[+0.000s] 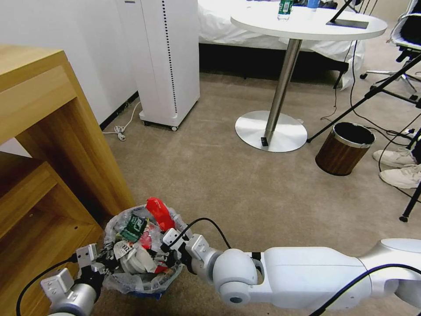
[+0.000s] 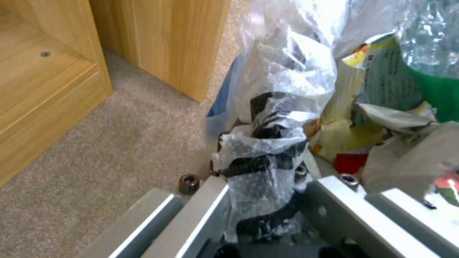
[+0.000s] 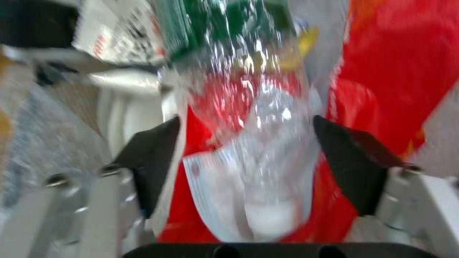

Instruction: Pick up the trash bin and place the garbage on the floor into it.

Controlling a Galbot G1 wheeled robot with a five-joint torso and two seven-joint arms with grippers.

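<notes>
Small round blue trash bin (image 1: pixel 144 281) with a crinkled clear plastic liner sits at the near left of the scene on the beige carpet floor (image 1: pixel 245 184), just right of the light wooden shelf unit (image 1: pixel 48 145). Bin is packed: a red snack wrapper (image 1: pixel 160 213) sticks up at its far rim, a green-labelled package (image 1: pixel 133 227) beside it, crumpled white paper (image 1: pixel 136 259) lower down. Left end effector (image 1: pixel 97 262) is at the bin's left rim; in the left wrist view its jaws are closed onto the rim with the bunched clear liner (image 2: pixel 268 157) pinched between them, blue bin wall (image 2: pixel 222 96) visible beyond. Right end effector (image 1: pixel 173 252) reaches in from the right, over the bin's right rim. In the right wrist view its black fingers (image 3: pixel 153 157) stand wide apart on either side of a clear crinkled plastic bottle (image 3: pixel 268 143) lying against red wrapper; contact with the bottle cannot be confirmed. Far right: brown wood-pattern cylindrical bin (image 1: pixel 344 149) near the round white tabletop (image 1: pixel 307 22) on its steel pedestal.
</notes>
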